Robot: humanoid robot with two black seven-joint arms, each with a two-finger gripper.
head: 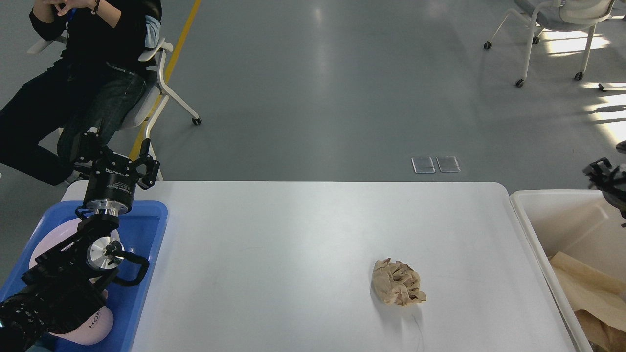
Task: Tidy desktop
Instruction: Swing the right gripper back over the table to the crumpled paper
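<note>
The white desktop (293, 234) holds one crumpled brown paper ball (397, 282) at its right front. My left gripper (115, 154) hovers over the far end of the blue tray (146, 230) at the left edge, fingers spread open and empty. My right gripper (605, 177) shows small and dark at the right edge, above the cream bin (525, 215); its fingers cannot be told apart. Flat brown paper (589, 291) lies inside the bin.
The blue tray holds pink plates (44, 244), partly hidden by my left arm. A seated person (83, 63) is beyond the table's far left corner. White wheeled chairs (552, 29) stand on the grey floor at the far right.
</note>
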